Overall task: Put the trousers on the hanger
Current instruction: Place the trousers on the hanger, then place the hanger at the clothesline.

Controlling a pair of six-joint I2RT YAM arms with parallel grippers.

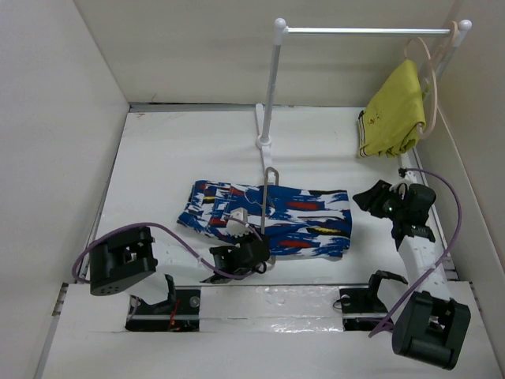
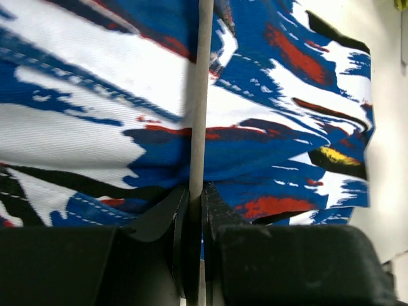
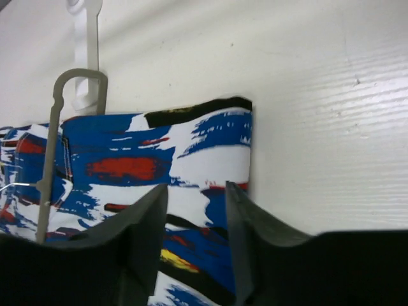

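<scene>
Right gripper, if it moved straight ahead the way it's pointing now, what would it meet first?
Probably the trousers: the right gripper has its open jaws framing their folded end dead ahead in its wrist view. How far off the cloth lies is unclear.

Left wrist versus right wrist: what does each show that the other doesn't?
Left wrist only: the left gripper shut on the thin grey triangular hanger, seen edge-on as a rod. Right wrist only: the open right gripper, the hanger's hook top and a white rack foot. Both: the blue-and-white printed fabric trousers and that hanger across them.
</scene>
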